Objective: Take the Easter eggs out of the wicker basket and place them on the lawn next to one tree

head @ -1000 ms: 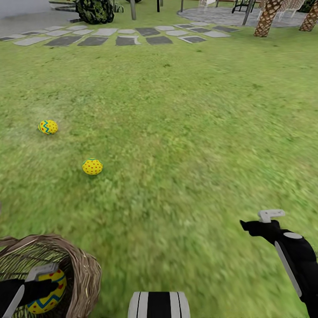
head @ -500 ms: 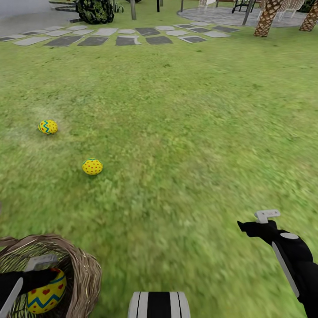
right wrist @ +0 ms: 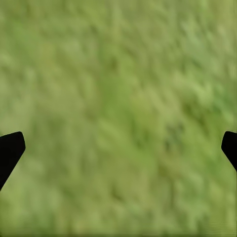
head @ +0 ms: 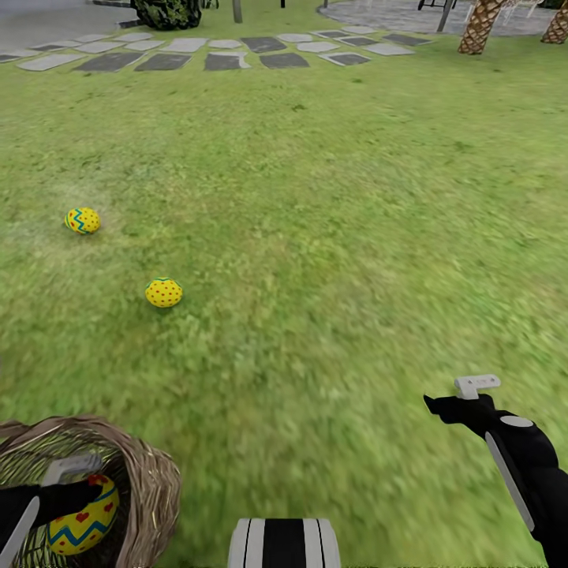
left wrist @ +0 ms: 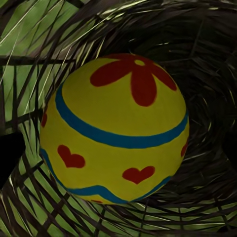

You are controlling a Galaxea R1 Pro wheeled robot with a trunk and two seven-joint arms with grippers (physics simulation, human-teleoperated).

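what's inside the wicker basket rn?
One Easter egg, yellow with blue bands, red hearts and a red flower, sits in the wicker basket. The left gripper reaches in above it. The basket floor under the egg is hidden.

The wicker basket (head: 150, 489) sits on the lawn (head: 339, 260) at the near left, one egg (head: 79, 522) inside it. Two more eggs lie on the grass beyond: one (head: 163, 293) farther out, another (head: 82, 220) farther still and left. The stepping-stone path (head: 189, 60) crosses the far edge.
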